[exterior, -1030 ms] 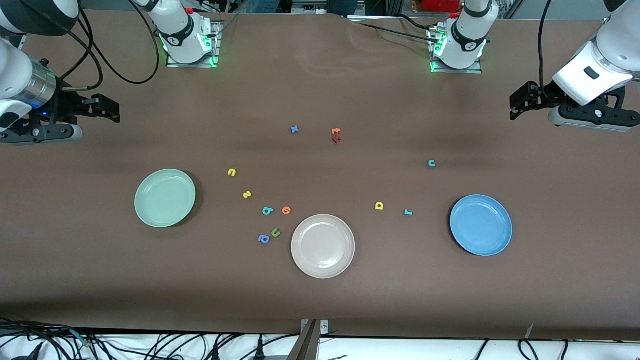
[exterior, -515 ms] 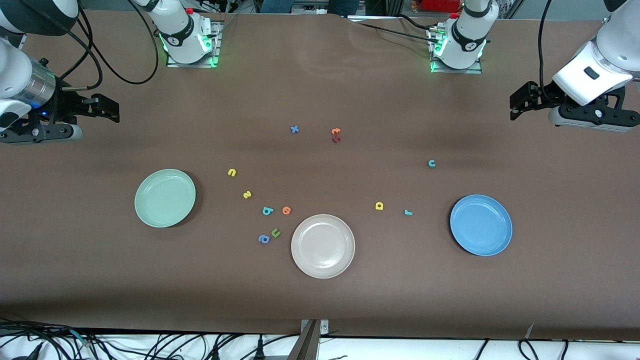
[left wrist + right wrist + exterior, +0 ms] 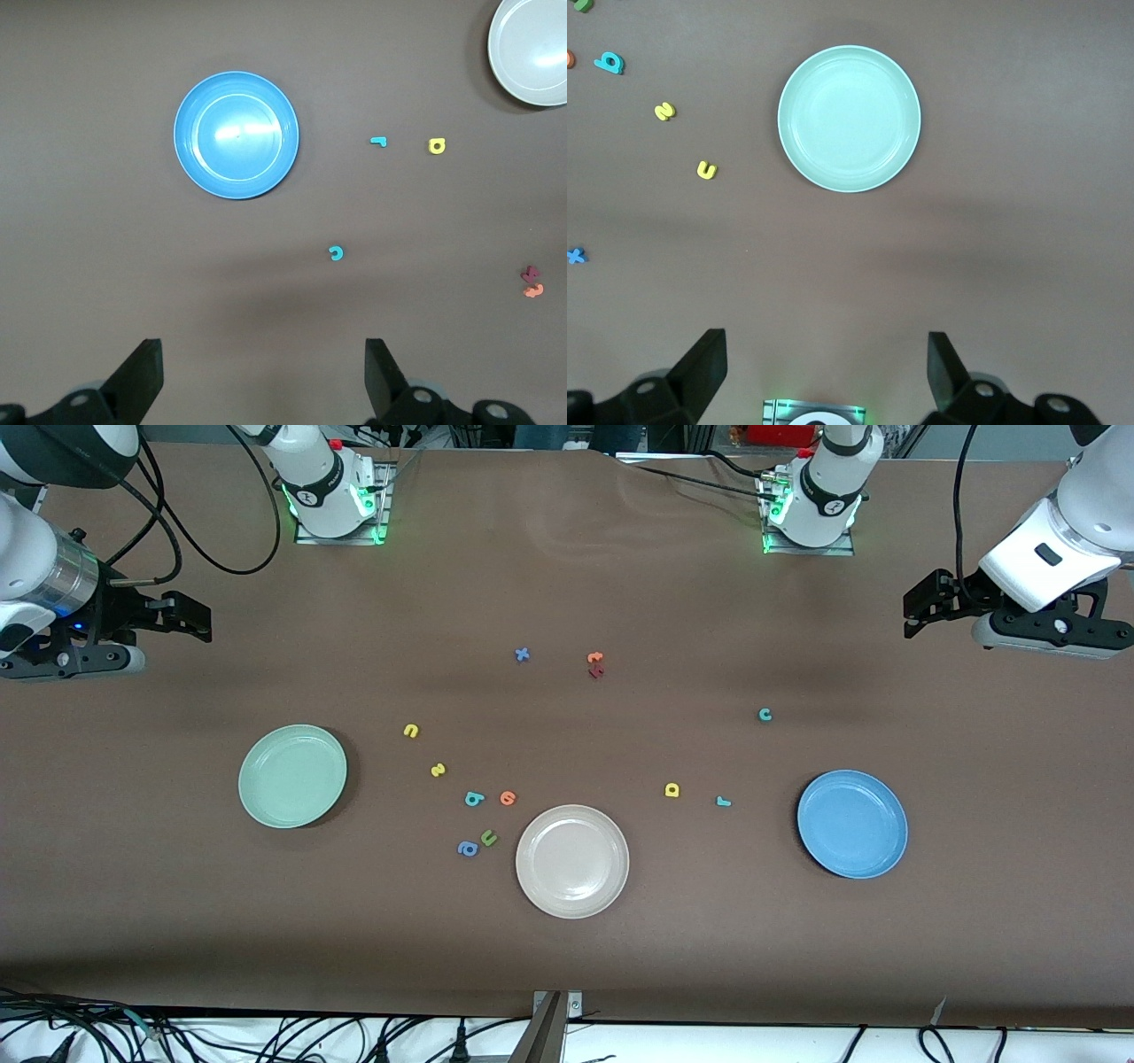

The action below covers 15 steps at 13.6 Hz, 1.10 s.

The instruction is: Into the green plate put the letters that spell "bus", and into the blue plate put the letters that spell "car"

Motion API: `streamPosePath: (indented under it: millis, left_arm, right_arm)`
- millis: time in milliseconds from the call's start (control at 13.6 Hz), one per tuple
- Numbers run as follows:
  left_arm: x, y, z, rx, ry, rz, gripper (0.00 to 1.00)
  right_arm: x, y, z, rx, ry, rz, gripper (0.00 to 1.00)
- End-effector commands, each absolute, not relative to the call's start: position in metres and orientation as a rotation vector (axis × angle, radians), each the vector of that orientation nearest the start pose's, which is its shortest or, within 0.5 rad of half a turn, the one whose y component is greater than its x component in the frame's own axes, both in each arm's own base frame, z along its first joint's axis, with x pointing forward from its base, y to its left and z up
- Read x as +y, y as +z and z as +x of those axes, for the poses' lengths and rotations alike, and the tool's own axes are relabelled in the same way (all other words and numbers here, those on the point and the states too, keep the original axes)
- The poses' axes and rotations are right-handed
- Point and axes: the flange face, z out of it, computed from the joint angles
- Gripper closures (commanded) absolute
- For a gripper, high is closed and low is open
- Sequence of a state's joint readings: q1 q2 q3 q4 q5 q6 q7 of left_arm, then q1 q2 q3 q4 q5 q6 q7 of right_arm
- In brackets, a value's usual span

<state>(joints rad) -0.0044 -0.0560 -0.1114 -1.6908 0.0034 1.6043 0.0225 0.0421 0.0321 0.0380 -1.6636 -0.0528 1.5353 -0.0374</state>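
The green plate (image 3: pixel 292 776) (image 3: pixel 849 119) lies toward the right arm's end of the table. Beside it lie the yellow "u" (image 3: pixel 410 731), the yellow "s" (image 3: pixel 438 770) and the teal "b" (image 3: pixel 474 799). The blue plate (image 3: pixel 852 824) (image 3: pixel 236 135) lies toward the left arm's end, with the teal "c" (image 3: pixel 765 715), the yellow "a" (image 3: pixel 671 789) and the teal "r" (image 3: pixel 724 802) near it. Both plates hold nothing. My left gripper (image 3: pixel 914 609) (image 3: pixel 263 354) and right gripper (image 3: pixel 197 615) (image 3: pixel 827 347) hang open and hold nothing, each high over its own end of the table.
A beige plate (image 3: pixel 572 861) sits between the two coloured plates, nearer the front camera. An orange round letter (image 3: pixel 508 798), a green "u" (image 3: pixel 488 837) and a blue "a" (image 3: pixel 467 849) lie by the "b". A blue "x" (image 3: pixel 522 654) and two reddish letters (image 3: pixel 595 664) lie mid-table.
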Motion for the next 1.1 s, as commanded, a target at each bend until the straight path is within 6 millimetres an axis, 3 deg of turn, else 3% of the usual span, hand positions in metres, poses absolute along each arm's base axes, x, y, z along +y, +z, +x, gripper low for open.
streamPosePath:
  millis: [0,1030]
  left_arm:
    - [-0.0635,0.6064,0.5391,0.245,0.037,-3.111,0.00]
    - [-0.0632,0.6040,0.5369,0.247,0.071,-3.110,0.00]
  right_arm:
    - [0.0373,0.5667,0.5550,-0.204,0.264,-3.193,0.00]
    - [0.0373,0.5657,0.5543,-0.203,0.273,-3.191,0.00]
